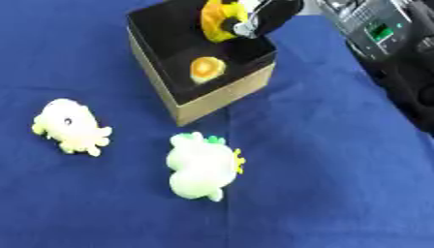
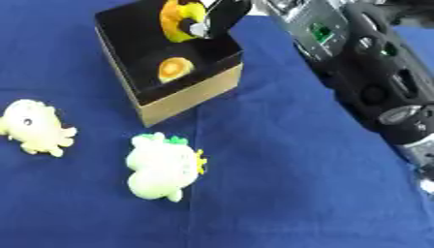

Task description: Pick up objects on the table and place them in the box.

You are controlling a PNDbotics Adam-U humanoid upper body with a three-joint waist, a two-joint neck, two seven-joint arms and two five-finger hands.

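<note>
A: Left eye view first. What's over the box (image 1: 203, 104)?

B: The right hand (image 1: 258, 19) comes in from the upper right, fingers curled round a yellow and orange toy (image 1: 219, 19). It hangs just above the box's far side, over the dark inside. My guess: held there so it drops straight in.

A: Anything in the box yet?

B: A small round orange thing (image 1: 207, 69) lies on the dark floor, near the front wall. Can't tell what it is.

A: And on the blue cloth (image 1: 322, 169)?

B: Two soft toys not yet put away. A pale cream one (image 1: 69, 127) with stubby legs, well left of the box. A white and green one (image 1: 202, 167) with a bit of yellow on its side, near the box's front corner, not touching it.

A: Right eye view?

B: Same layout, shifted. The right forearm (image 2: 373, 82) fills the right side, black with a small green display. The grip on the toy reads the same: fingers closed round it. Both loose toys lie apart from each other, each with bare cloth all round, so either looks easy to reach from above.

A: Left hand?

B: Shows in neither view.
</note>
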